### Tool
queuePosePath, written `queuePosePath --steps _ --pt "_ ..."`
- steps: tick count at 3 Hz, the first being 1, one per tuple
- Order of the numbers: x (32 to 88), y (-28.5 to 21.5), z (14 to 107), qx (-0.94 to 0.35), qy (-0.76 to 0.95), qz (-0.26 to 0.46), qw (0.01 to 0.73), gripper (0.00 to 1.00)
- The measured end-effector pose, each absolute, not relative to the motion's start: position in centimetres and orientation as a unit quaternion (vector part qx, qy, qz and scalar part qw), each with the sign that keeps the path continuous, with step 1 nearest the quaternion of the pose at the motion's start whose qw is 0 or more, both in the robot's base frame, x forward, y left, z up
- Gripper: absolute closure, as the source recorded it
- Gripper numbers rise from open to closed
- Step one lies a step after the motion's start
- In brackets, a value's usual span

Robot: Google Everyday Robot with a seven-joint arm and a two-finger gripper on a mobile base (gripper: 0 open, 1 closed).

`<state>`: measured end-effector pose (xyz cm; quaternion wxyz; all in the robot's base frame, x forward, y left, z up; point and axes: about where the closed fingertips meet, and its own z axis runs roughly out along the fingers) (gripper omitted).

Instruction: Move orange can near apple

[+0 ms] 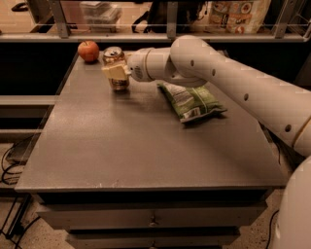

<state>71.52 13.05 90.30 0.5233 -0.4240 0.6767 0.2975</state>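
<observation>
The orange can (116,83) stands upright at the far left of the table, its silver top (113,52) showing. My gripper (115,72) reaches in from the right and is shut on the can's middle, with a tan finger pad (112,72) across its front. The red apple (88,50) sits at the table's far left corner, a short gap to the left of and behind the can, not touching it. I cannot tell if the can's base rests on the table or hovers just above it.
A flat green chip bag (192,101) lies right of the can, under my arm (228,82). The grey table (136,151) has drawers below its front edge. A railing and shelf with packages (238,14) run behind the table.
</observation>
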Motion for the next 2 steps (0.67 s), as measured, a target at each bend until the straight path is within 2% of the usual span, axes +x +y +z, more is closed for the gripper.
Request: queuePosePath --steps 2 --pt "76.9 12.1 88.7 -0.378 0.699 0.271 0.544 1.0"
